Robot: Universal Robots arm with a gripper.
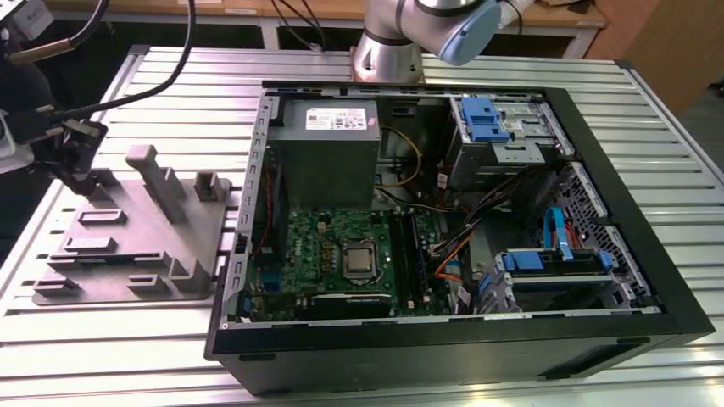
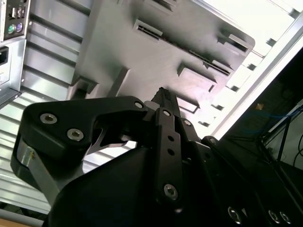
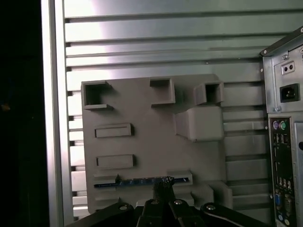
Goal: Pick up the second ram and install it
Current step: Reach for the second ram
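The second ram (image 3: 137, 181) is a thin dark stick with a bluish sheen. It lies in a slot between two low pegs of the grey moulded tray (image 3: 142, 142). My gripper (image 3: 163, 182) has its fingers together with nothing between them, and its tips overlap the stick's middle in the first wrist view. In the second wrist view the gripper (image 2: 163, 93) hangs a little above the tray (image 2: 132, 61). In the exterior view the gripper (image 1: 81, 180) is over the far left corner of the tray (image 1: 125, 246).
An open computer case (image 1: 633, 280) lies to the exterior view's right of the tray, with its motherboard (image 1: 328, 237), CPU socket (image 1: 359, 259) and a thin blue cable (image 1: 554, 231). Its rear panel (image 3: 284, 142) is close to the tray. The slatted table's edge (image 3: 52, 118) runs along the tray's other side.
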